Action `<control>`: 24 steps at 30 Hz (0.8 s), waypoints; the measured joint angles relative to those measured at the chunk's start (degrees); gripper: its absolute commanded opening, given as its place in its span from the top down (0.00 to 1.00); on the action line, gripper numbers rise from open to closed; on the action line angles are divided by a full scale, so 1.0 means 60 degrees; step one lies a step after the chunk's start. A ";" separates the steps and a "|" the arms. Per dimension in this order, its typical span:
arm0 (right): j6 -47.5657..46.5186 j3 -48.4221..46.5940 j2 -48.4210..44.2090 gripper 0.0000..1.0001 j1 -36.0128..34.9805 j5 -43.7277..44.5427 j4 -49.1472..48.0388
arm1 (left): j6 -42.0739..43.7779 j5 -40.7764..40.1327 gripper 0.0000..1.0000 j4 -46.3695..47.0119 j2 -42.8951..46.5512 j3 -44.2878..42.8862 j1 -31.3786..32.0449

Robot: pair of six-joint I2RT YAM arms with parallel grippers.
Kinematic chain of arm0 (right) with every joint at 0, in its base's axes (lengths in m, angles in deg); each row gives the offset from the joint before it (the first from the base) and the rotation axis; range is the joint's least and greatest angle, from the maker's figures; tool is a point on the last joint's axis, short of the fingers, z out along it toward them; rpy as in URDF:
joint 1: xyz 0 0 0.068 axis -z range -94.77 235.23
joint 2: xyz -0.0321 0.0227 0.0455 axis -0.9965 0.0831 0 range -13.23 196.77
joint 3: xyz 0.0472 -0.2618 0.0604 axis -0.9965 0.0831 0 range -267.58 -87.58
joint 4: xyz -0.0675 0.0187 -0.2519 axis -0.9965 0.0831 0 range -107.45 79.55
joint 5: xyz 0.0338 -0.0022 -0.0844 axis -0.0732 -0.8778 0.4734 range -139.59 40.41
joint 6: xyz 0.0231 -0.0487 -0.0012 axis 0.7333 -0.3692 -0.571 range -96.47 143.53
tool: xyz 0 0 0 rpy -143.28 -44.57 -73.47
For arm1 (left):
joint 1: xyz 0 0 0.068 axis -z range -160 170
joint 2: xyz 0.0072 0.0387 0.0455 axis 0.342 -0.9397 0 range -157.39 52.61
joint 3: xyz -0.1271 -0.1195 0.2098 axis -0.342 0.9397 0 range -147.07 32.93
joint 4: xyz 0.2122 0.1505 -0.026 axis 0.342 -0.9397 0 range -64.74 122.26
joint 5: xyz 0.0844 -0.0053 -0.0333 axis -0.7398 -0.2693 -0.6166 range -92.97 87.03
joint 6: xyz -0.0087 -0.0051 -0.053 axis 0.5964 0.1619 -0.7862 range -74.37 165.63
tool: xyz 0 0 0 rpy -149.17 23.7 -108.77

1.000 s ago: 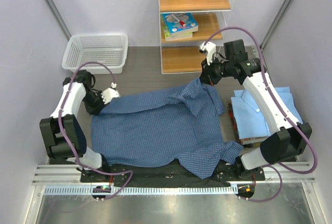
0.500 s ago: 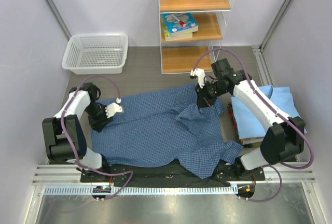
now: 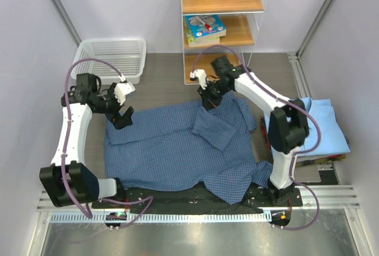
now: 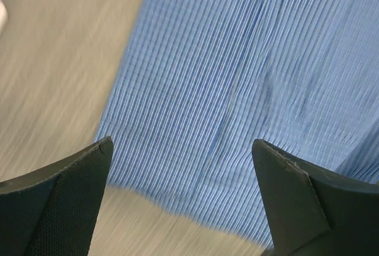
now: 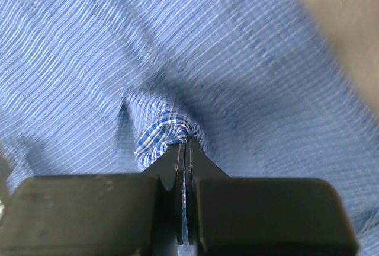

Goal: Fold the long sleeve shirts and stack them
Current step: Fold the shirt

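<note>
Shirt fold (image 5: 167,130) between tight right fingers (image 5: 161,170)

1. The tabletop (image 3: 166,84) is grey-brown with a wood grain.
2. A dark blue checked shirt (image 3: 172,149) lies spread and rumpled across its middle, with its lower part reaching the near edge.
3. A light blue shirt (image 3: 325,125) sits folded at the right side on a low flat stack (image 3: 323,161) with red and yellow edges.
4. A white mesh basket (image 3: 83,60) stands in the far left corner.
5. A wooden shelf unit (image 3: 219,0) stands at the far edge.
</note>
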 measured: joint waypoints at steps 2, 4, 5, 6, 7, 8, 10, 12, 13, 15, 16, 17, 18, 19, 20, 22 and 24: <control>0.0084 -0.0929 0.0954 0.98 -0.0127 0.0211 -0.0182 | -0.0765 0.0732 0.00 0.0397 0.0331 0.0000 0.0000; 0.0200 -0.1599 0.1785 0.89 -0.0193 0.0463 -0.0299 | -0.1767 0.1300 0.00 0.0914 0.0506 0.0000 0.0004; 0.0280 -0.1781 0.2065 0.79 -0.0197 0.0568 -0.0331 | -0.2208 0.1486 0.00 0.1144 0.0525 0.0004 0.0011; 0.0379 -0.1974 0.2379 0.73 -0.0175 0.0707 -0.0339 | -0.2681 0.1690 0.00 0.1402 0.0521 0.0000 0.0033; 0.0506 -0.2098 0.2634 0.67 -0.0138 0.0827 -0.0350 | -0.2973 0.1821 0.00 0.1512 0.0452 -0.0040 0.0113; 0.0627 -0.2167 0.2820 0.58 -0.0076 0.0925 -0.0335 | -0.3144 0.1854 0.00 0.1483 0.0321 -0.0142 0.0197; 0.0874 -0.2189 0.2965 0.49 0.0124 0.1038 -0.0215 | -0.3202 0.1716 0.00 0.1453 -0.0007 -0.0379 0.0681; 0.1086 -0.2171 0.2896 0.43 0.0426 0.1056 -0.0058 | -0.3359 0.1490 0.00 0.1592 -0.0153 -0.0324 0.1351; 0.1184 -0.2153 0.2794 0.42 0.0634 0.1042 -0.0025 | -0.3497 0.1282 0.00 0.1752 -0.0124 -0.0149 0.1836; 0.1402 -0.2007 0.2415 0.42 0.1126 0.0929 0.0058 | -0.3887 0.0739 0.00 0.2364 0.0076 0.0346 0.2809; 0.1508 -0.1934 0.2218 0.42 0.1384 0.0820 0.0149 | -0.4091 0.0270 0.00 0.2714 0.0215 0.0641 0.3472; 0.1614 -0.1778 0.1916 0.43 0.1712 0.0663 0.0208 | -0.4284 -0.0120 0.00 0.3118 0.0328 0.0943 0.4266; 0.1734 -0.1574 0.1577 0.43 0.2029 0.0521 0.0288 | -0.4473 -0.0554 0.00 0.3515 0.0412 0.1209 0.5038; 0.1825 -0.1362 0.1228 0.44 0.2339 0.0353 0.0393 | -0.4645 -0.1002 0.00 0.3858 0.0437 0.1402 0.5916; 0.1898 -0.1122 0.0885 0.45 0.2656 0.0197 0.0470 | -0.4685 -0.1370 0.00 0.4153 0.0430 0.1512 0.6601; 0.2047 -0.0590 0.0291 0.46 0.3122 -0.0044 0.0590 | -0.4666 -0.2302 0.08 0.4925 0.0102 0.1577 0.8513; 0.2149 -0.0197 -0.0040 0.48 0.3271 -0.0266 0.0721 | -0.4557 -0.3038 0.14 0.5461 -0.0474 0.1399 0.9894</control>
